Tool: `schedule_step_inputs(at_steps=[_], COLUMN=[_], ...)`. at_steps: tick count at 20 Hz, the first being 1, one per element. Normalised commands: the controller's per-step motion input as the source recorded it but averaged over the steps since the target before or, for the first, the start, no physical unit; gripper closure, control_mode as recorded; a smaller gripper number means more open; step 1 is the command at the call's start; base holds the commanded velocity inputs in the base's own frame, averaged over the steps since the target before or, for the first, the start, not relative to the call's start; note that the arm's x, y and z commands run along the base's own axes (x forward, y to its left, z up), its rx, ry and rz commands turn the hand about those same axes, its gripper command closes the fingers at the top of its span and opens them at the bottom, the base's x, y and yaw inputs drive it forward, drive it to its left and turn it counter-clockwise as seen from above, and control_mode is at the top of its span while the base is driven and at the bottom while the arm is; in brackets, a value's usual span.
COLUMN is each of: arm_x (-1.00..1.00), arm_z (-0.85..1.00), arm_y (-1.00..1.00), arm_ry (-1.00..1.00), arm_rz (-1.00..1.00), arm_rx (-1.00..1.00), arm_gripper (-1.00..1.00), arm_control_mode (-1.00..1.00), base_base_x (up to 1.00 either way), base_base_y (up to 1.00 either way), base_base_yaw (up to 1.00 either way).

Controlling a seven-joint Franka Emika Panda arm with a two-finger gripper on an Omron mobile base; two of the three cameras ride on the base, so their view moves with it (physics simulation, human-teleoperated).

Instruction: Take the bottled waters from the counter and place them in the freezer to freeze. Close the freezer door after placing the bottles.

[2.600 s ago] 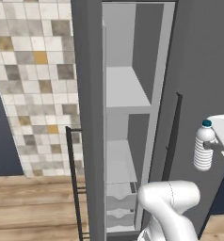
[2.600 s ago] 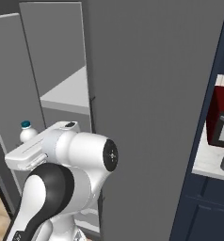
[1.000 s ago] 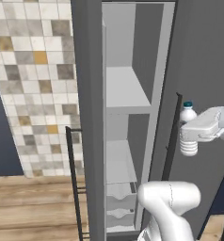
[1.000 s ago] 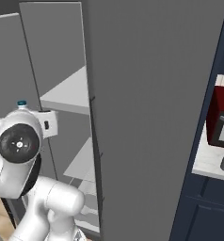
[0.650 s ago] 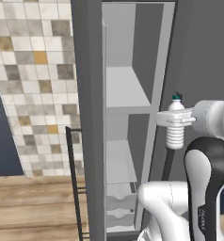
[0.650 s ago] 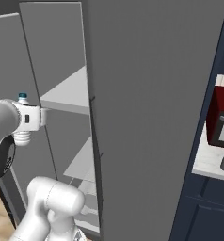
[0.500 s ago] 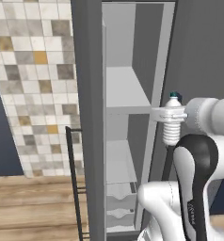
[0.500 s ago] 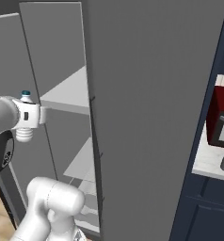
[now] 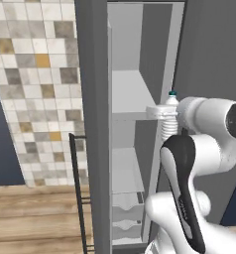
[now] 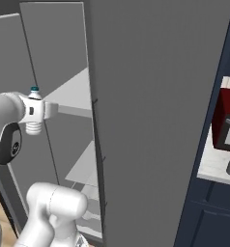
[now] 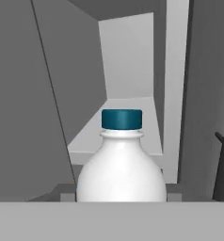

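As the end effector [image 9: 165, 113] clasped the bottle [image 11: 121, 162] upright before the freezer [image 9: 132, 99], it could perhaps clip the shelf [image 9: 131, 96] edge.

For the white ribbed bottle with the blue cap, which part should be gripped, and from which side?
Grip the bottle around its ribbed body below the shoulder, coming in from the side. It stands upright and the rounded shoulder narrows to the cap, so a side hold is probably steadiest, as the gripper has it.
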Motion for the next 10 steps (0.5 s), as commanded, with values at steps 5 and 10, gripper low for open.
schedule_step_inputs(at_steps=[5,10], arm_x=[0.46,0.38], arm_z=[-0.03,0.0], arm_y=[0.0,0.15], arm_ry=[-0.05,-0.02], arm_rz=[-0.01,-0.02], arm_rx=[-0.01,-0.02], arm_gripper=[1.0,1.0], arm_control_mode=[-1.0,-1.0], base_base_x=[0.0,0.0], base_base_y=[0.0,0.0], base_base_yaw=[0.0,0.0])
